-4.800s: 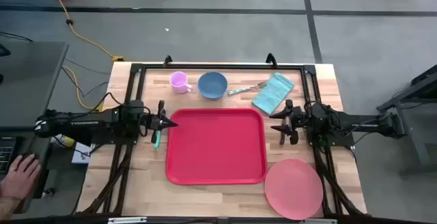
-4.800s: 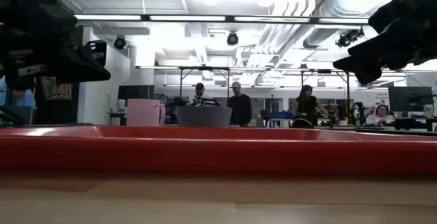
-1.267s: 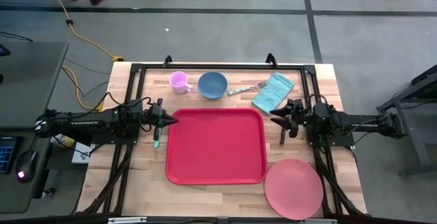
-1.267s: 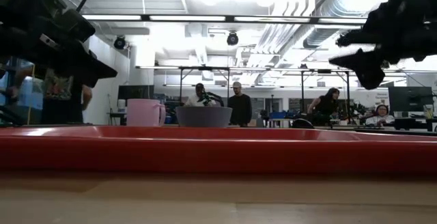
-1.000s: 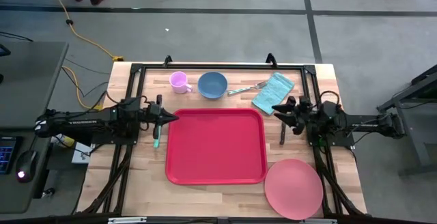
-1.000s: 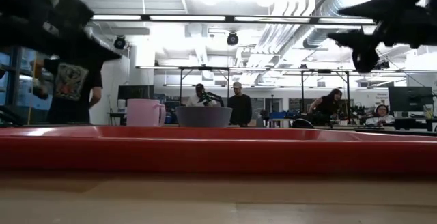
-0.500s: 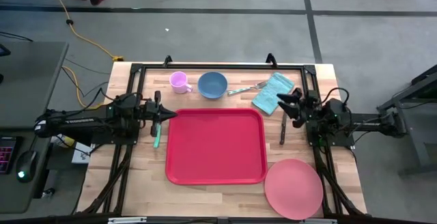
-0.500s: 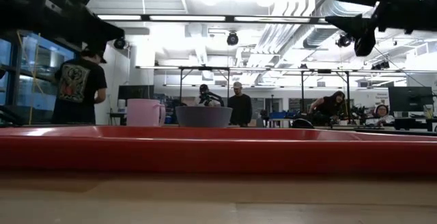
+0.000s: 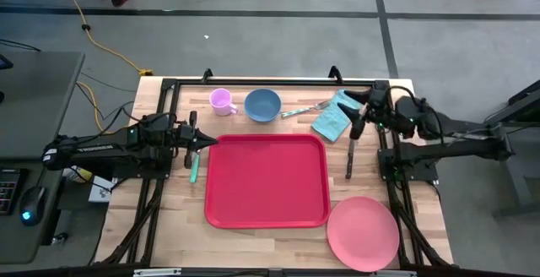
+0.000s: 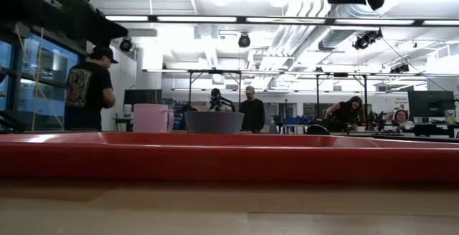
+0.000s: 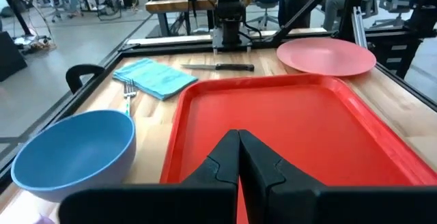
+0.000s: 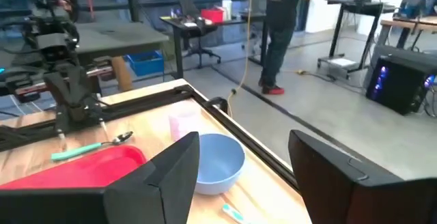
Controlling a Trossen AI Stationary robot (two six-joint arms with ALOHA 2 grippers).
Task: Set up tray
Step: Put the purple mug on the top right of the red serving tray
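Wooden table (image 9: 169, 226), bare red tray (image 9: 266, 180), left hand (image 9: 205, 143) pinched together, right hand (image 9: 361, 113) spread above teal cloth (image 9: 335, 113).

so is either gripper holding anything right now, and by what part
Nothing is held. The left gripper is shut and empty at the tray edge; the right gripper is open, empty, above the teal cloth.

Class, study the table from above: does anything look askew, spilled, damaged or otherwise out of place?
Nothing is spilled or damaged. The folded teal cloth lies askew at the table's far right, and the metal fork sits at a slant beside it. The large red plastic tray lies square and empty.
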